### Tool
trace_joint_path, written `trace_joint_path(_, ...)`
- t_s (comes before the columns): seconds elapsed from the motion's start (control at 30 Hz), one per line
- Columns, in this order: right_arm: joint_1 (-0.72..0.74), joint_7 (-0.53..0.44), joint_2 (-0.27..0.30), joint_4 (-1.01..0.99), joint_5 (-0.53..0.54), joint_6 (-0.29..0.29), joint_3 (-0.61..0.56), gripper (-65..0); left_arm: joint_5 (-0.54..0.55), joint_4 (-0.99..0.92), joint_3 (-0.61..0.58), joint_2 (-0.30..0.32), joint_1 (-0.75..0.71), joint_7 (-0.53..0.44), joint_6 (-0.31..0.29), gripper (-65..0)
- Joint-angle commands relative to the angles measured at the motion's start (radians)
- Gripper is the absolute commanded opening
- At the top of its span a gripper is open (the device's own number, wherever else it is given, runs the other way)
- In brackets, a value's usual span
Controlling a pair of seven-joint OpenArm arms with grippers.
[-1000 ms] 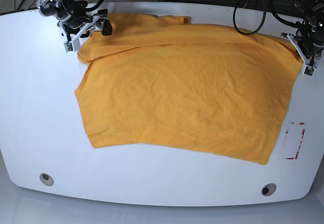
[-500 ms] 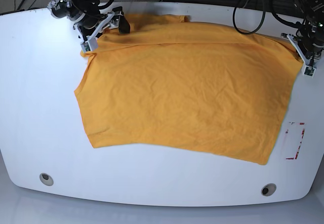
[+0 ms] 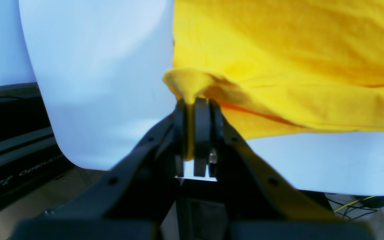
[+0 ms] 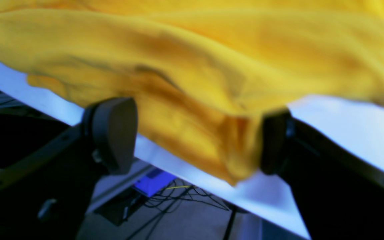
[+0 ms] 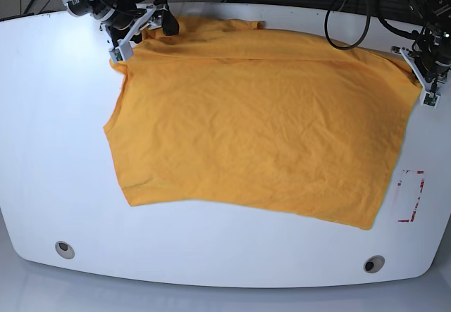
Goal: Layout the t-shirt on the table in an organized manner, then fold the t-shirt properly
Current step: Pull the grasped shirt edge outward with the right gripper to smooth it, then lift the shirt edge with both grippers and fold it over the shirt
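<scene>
Plain orange-yellow t-shirt [image 5: 261,122]; glossy white table [image 5: 49,136]; red-outlined rectangle mark [image 5: 411,196].

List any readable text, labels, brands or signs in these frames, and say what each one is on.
"OpenA…": pale lettering on the dark base unit beside the table, left wrist view; the rest is blurred and cut off.
Red-outlined rectangle mark on the table: no readable text.
t-shirt: no print visible.

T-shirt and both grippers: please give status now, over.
Left gripper shut on t-shirt corner. Right gripper open around a bunched fold at far edge. Shirt mostly spread on table. Nothing in the way.
</scene>
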State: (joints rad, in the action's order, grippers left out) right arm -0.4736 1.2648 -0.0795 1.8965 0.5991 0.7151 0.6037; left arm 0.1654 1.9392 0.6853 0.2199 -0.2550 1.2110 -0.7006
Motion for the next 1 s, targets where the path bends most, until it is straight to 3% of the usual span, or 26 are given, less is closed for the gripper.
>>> trace_joint_path(0.0,-0.02,0.074,0.008,-0.004,-0.083,-0.017,0.006,-27.3,0.0,0.015,0.004,0.016,0.003,-0.01,0.002,-65.0)
trace_joint_path(0.23,-0.026,0.074,0.01,-0.005,-0.084,-0.017,0.006,-55.2,0.0,0.015,0.004,0.016,0.003,-0.01,0.002,-65.0)
trace_joint_path(0.33,-0.026,0.074,0.01,-0.005,-0.084,-0.017,0.003,-62.0,0.0,0.015,0.004,0.016,0.003,-0.01,0.002,-65.0)
trace_joint_path(0.97,-0.04,0.074,0.01,0.013,-0.084,-0.017,0.005,-65.0,0.0,0.015,0.006,0.016,0.003,-0.01,0.002,-65.0)
